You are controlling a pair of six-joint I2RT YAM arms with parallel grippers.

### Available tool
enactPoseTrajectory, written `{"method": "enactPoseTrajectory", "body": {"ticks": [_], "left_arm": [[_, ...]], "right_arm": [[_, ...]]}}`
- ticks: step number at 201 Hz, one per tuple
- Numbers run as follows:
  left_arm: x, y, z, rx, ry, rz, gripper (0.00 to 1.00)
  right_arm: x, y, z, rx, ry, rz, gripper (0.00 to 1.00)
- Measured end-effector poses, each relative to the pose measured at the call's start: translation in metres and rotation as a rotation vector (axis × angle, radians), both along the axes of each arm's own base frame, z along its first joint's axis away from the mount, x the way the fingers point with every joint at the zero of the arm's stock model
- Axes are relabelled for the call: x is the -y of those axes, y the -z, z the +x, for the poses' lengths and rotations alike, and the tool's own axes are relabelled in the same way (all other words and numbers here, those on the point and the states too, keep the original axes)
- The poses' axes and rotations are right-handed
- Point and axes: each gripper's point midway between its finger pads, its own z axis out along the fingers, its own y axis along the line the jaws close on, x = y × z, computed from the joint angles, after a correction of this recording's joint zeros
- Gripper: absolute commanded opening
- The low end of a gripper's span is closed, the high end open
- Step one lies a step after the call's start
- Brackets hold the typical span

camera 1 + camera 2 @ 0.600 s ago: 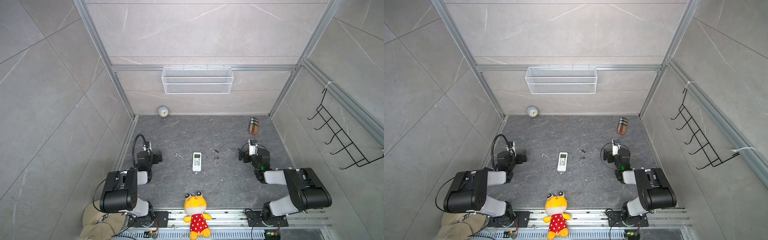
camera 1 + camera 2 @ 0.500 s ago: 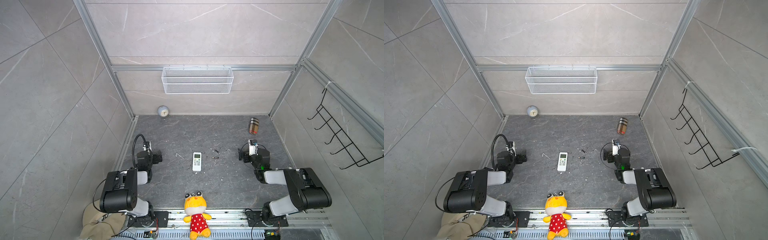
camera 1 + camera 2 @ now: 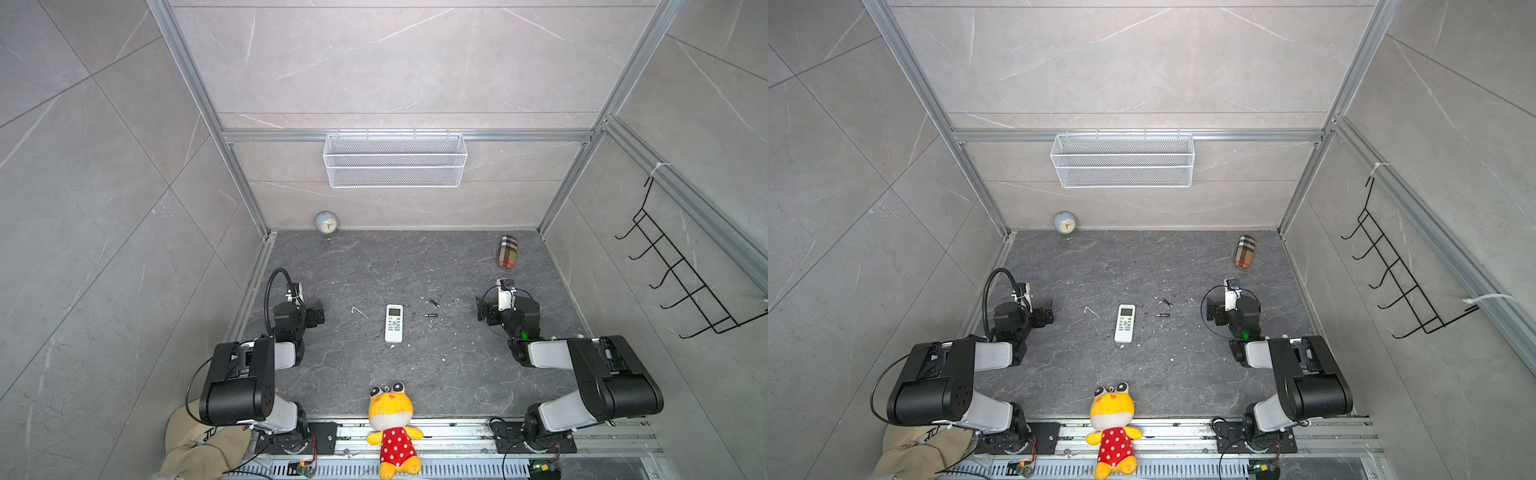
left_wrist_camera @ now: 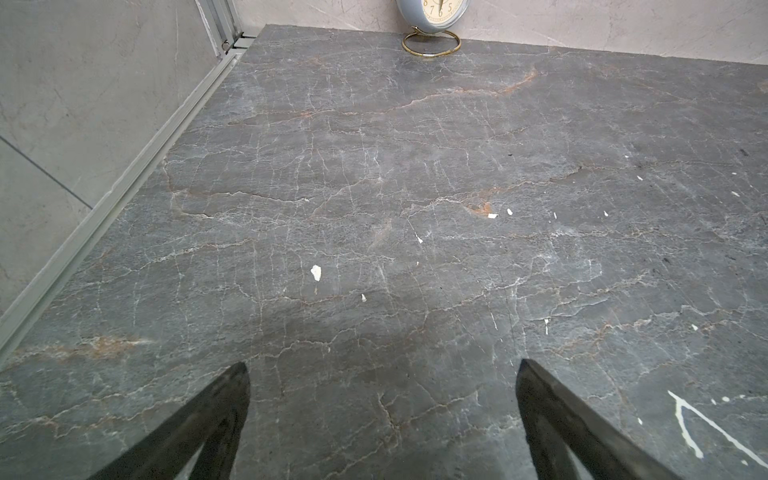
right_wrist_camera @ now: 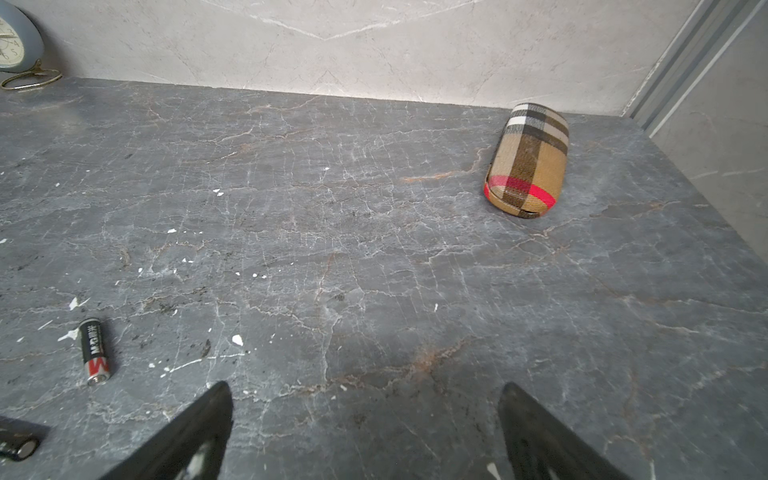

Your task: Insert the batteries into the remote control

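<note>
The white remote control point(image 3: 394, 323) point(image 3: 1125, 323) lies face up, screen toward the back wall, in the middle of the dark stone table. Two small dark batteries lie apart just right of it: one point(image 3: 434, 303) point(image 3: 1168, 303) point(image 5: 94, 351) slanted, the other point(image 3: 430, 315) point(image 3: 1163, 315) point(image 5: 16, 446) crosswise. My left gripper point(image 3: 318, 312) point(image 4: 382, 368) hovers low, left of the remote, open over bare table. My right gripper point(image 3: 482, 309) point(image 5: 365, 388) is to the right of the batteries, open and holding nothing.
A small round clock point(image 3: 326, 223) stands at the back left and a plaid glasses case point(image 3: 508, 252) point(image 5: 528, 162) at the back right. A yellow plush toy point(image 3: 392, 424) sits at the front edge. A wire basket point(image 3: 395, 160) hangs on the back wall, a hook rack point(image 3: 681, 282) on the right.
</note>
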Motion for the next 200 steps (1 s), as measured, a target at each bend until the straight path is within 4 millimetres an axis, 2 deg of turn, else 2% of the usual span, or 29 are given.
{"method": "enactPoseTrajectory", "body": {"ticks": [69, 99, 113, 133, 142, 151, 168, 186, 200], "left_arm": [[0.000, -0.002, 0.001, 0.007, 0.000, 0.001, 1.00], [0.008, -0.004, 0.000, -0.038, 0.010, 0.011, 1.00], [0.016, -0.026, 0.007, -0.066, 0.015, -0.004, 1.00], [0.035, -0.095, 0.021, 0.003, 0.034, -0.094, 1.00], [0.044, -0.125, 0.021, 0.037, 0.049, -0.146, 1.00], [0.051, -0.152, 0.017, 0.061, 0.054, -0.201, 1.00], [0.058, -0.177, 0.004, 0.047, 0.059, -0.276, 1.00], [0.058, -0.175, -0.008, -0.017, 0.015, -0.348, 1.00], [0.054, -0.154, -0.019, -0.105, -0.069, -0.418, 1.00]], "right_arm": [[0.000, 0.000, 0.000, 0.000, 0.000, 0.000, 0.99], [0.000, 0.000, 0.000, 0.000, 0.001, 0.000, 0.99], [0.001, -0.002, 0.001, 0.009, 0.008, -0.002, 0.99], [0.003, -0.014, -0.002, 0.040, 0.046, -0.020, 0.99], [0.002, -0.028, -0.007, 0.057, 0.056, -0.025, 0.99], [0.001, -0.051, -0.010, 0.095, 0.066, -0.018, 0.99], [0.001, -0.104, -0.005, 0.159, 0.086, 0.022, 0.99], [0.010, -0.163, 0.015, 0.116, 0.211, 0.155, 0.99], [0.022, -0.199, 0.033, 0.055, 0.340, 0.257, 0.99]]}}
